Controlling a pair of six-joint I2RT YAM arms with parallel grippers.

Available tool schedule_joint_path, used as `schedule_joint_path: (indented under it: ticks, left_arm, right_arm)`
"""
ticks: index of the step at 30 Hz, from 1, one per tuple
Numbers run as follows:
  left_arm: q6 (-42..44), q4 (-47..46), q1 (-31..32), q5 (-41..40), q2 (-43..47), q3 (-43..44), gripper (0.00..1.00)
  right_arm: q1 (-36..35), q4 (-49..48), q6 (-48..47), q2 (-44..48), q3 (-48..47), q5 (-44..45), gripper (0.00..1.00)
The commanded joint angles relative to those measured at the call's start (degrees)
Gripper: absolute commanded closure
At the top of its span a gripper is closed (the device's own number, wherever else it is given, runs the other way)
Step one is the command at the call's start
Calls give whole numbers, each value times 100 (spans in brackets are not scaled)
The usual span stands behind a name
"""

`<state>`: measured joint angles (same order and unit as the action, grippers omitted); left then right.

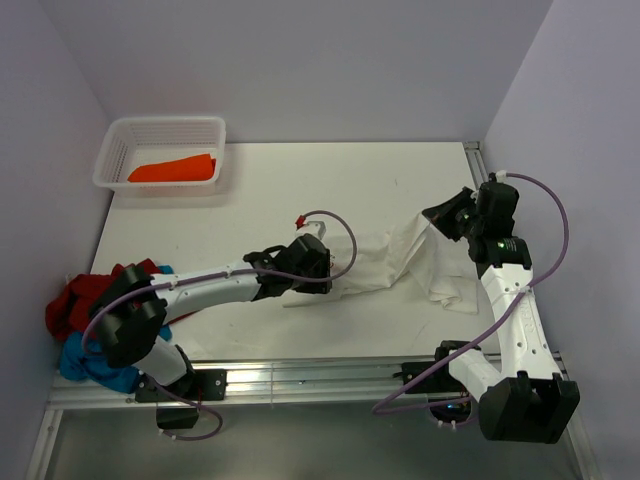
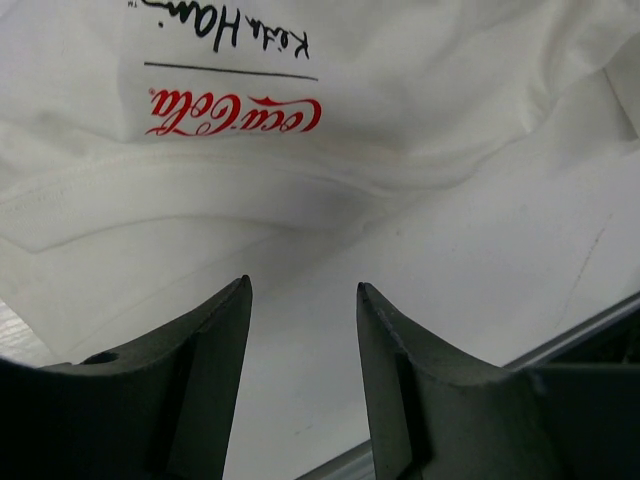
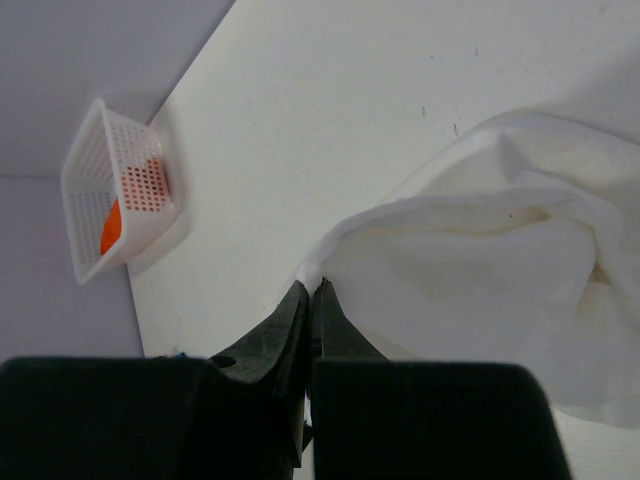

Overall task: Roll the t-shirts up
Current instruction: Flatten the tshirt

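Blue t-shirt (image 1: 73, 362) partly behind left arm (image 1: 200, 290)

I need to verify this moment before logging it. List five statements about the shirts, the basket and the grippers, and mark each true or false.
1. The right gripper is shut on an edge of the white t-shirt. True.
2. The left gripper is clamped on the white t-shirt. False: its jaws stand apart with nothing pinched between them.
3. The basket holds an orange t-shirt. True.
4. A dark red t-shirt and a blue t-shirt lie heaped at the left edge of the table. True.
5. The basket stands at the table's near right corner. False: it stands at the far left corner.
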<state>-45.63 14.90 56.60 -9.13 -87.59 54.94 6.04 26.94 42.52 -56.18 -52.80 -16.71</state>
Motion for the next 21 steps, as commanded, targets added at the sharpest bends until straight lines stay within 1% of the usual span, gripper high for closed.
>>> schedule_joint_path:
  ticks: [1, 7, 16, 17, 18, 19, 20, 21]
  left_arm:
    - [220, 66, 149, -467, -293, 464, 48]
    - [405, 154, 229, -625, -891, 1053, 48]
    - [476, 198, 238, -749, -1673, 1484, 50]
    - [484, 189, 238, -696, -1717, 1502, 54]
    - [476, 233, 238, -713, -1778, 1537, 64]
    - [450, 285, 238, -740, -1788, 1598, 87]
    - [397, 338, 238, -801, -1770, 1608, 95]
    - [379, 443, 238, -836, -1674, 1625, 100]
  right_arm:
    - [46, -303, 19, -24, -55, -183, 100]
    - [46, -321, 28, -59, -64, -245, 100]
    - [46, -321, 10, 11, -20, -307, 100]
    - [46, -321, 10, 11, -3, -307, 100]
    - [46, -330, 10, 20, 15, -307, 100]
    - [46, -338, 19, 37, 24, -307, 100]
    - [46, -347, 28, 46, 58, -307, 100]
    - [46, -356, 28, 63, 76, -307, 100]
